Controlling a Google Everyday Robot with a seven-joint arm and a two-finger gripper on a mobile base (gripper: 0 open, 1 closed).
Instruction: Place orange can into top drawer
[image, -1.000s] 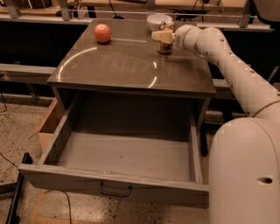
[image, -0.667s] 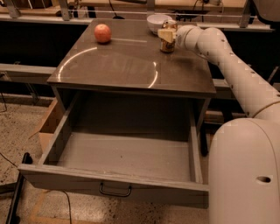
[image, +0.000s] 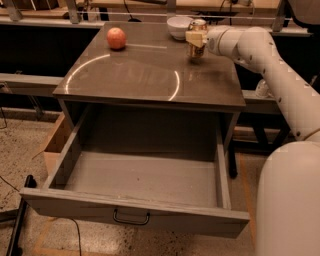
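Note:
The orange can (image: 197, 50) stands upright at the back right of the grey cabinet top (image: 145, 75), next to a white bowl. My gripper (image: 196, 38) reaches in from the right. Its cream fingers (image: 194, 37) are closed around the can's middle, and the can's silver top shows above them. I cannot tell whether the can's base touches the surface. The top drawer (image: 75, 200) is pulled wide open below and in front. It is empty inside, with a dark curved handle (image: 131, 218) on its front panel.
A round orange-red fruit (image: 116, 38) lies at the back left of the cabinet top. The white bowl (image: 179, 26) sits just left of and behind the can. A cardboard box (image: 52, 142) stands on the floor at the drawer's left. My white arm (image: 280, 75) spans the right side.
My gripper has shifted a little to the right and moved slightly up around the can. The can has moved slightly right with it, and its top now shows above the fingers.

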